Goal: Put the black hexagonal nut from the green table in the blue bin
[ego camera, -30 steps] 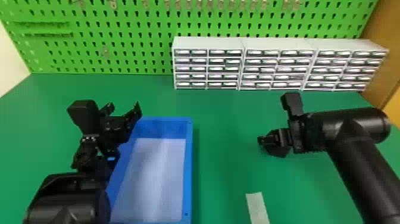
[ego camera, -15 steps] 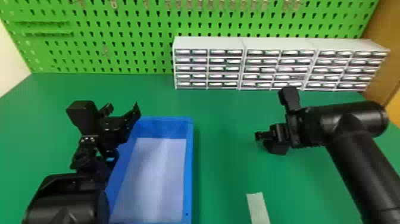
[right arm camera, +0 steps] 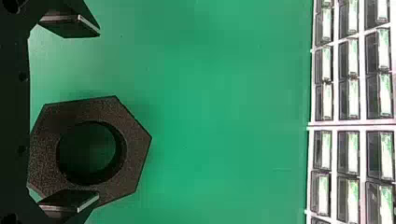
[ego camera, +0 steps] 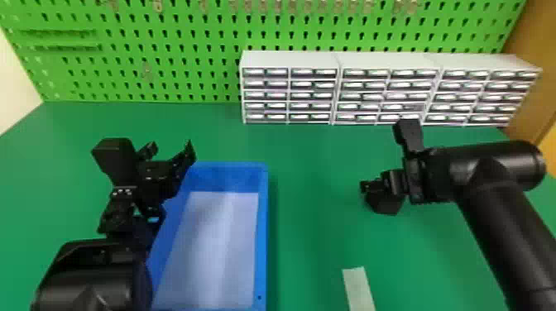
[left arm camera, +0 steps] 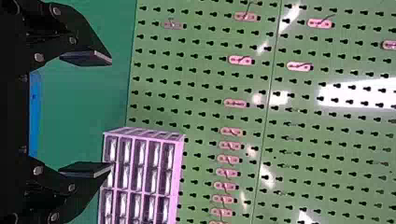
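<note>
At far left in the head view, above the left side of the blue bin (ego camera: pixel 263 231), see the left gripper (left arm camera: pixel 112 113) parked, with both fingers released and well apart, holding nothing. Beyond, in the left wrist view, note the green pegboard (left arm camera: pixel 201 79), with small pink hangers (left arm camera: pixel 240 60) but no legible word.

Next rightward, on the green table (ego camera: pixel 314 157), find a pale strip (ego camera: pixel 358 289), without any readable writing.

Further right, still short of the bin and out on the open table, find the black hexagonal nut (right arm camera: pixel 135 144), flat, with hole facing up. Just above, see the right gripper (right arm camera: pixel 99 114), also spread wide, with one finger overlapping the nut's edge in the wrist view and the other well clear. Judge the step in hand as lining up for the grasp, with no grip taken. Now seems to need a small sideways shift to centre the nut between the fingers, then a drop low enough to close on opposite sides. Beware of pressing a fingertip onto the rim. After that, lift and carry leftward to the bin.

Behind, stretching to the right, see the drawer cabinets (ego camera: pixel 384 62), with pale label-like patches across the fronts, impossible to read.
</note>
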{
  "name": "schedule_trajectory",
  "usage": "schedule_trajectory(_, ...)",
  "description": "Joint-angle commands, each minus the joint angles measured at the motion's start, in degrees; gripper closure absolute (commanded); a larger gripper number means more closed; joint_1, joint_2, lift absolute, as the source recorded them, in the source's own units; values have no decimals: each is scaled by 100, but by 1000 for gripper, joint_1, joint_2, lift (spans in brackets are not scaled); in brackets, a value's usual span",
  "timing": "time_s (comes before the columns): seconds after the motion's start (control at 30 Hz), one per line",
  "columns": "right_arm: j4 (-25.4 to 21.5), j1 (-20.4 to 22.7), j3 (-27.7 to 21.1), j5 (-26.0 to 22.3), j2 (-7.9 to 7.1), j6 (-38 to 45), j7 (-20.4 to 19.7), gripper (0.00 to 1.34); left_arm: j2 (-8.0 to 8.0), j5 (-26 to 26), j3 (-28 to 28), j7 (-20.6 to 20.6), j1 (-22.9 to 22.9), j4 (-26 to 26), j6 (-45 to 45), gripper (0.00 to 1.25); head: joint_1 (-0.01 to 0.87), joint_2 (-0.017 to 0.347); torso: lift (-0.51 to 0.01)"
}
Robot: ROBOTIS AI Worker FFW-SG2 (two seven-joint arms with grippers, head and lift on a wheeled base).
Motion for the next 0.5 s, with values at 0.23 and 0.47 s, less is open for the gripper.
schedule_trajectory(0.23, 139, -13, 100, 3, -35, -156, 151, 84, -15, 2, 9, 6, -9, 0, -24, 450, 686, 51, -97)
schedule_trajectory(0.47, 262, -75, 188, 135, 26, -236, 309, 84, -15, 2, 0, 6, -17, 0, -24, 450, 686, 51, -97)
